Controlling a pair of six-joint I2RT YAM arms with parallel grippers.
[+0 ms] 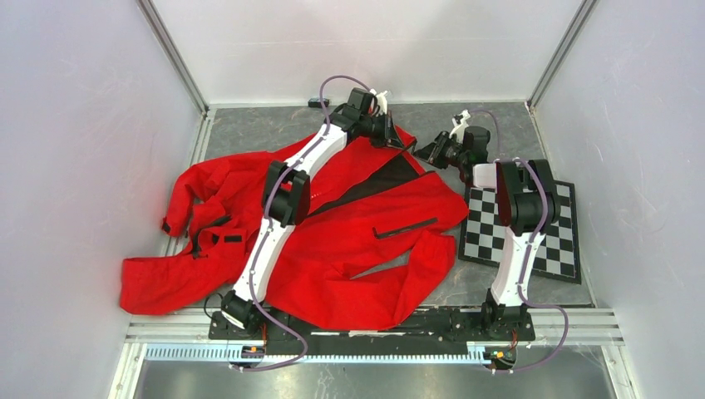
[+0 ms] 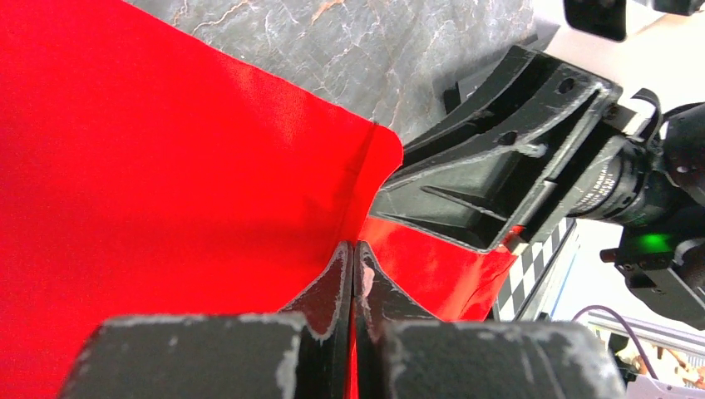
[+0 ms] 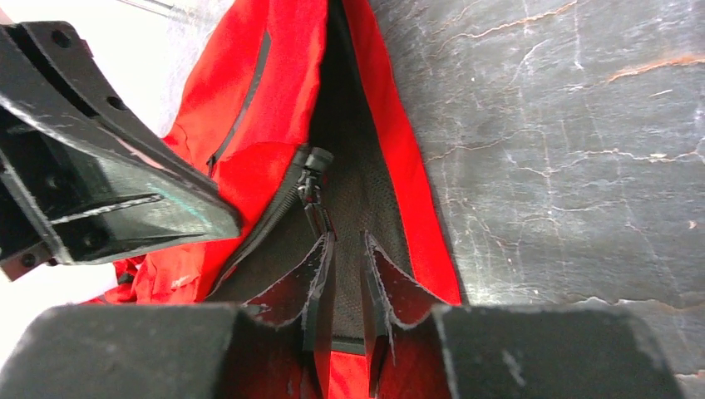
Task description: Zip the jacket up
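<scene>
We find the jacket [image 1: 332,241] lying open on the tabletop [image 1: 499,125], the left gripper [image 2: 353,249], arm stretched far forward, fingers pinching its red hem, the right gripper [image 3: 345,241], fingers narrowly parted, at the zipper pull [image 3: 312,179].

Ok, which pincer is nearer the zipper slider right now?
Right, by its wrist view. The right pincer is open with its tips just short of the zipper slider. The left pincer is shut on the jacket edge, off to one side of it.
</scene>
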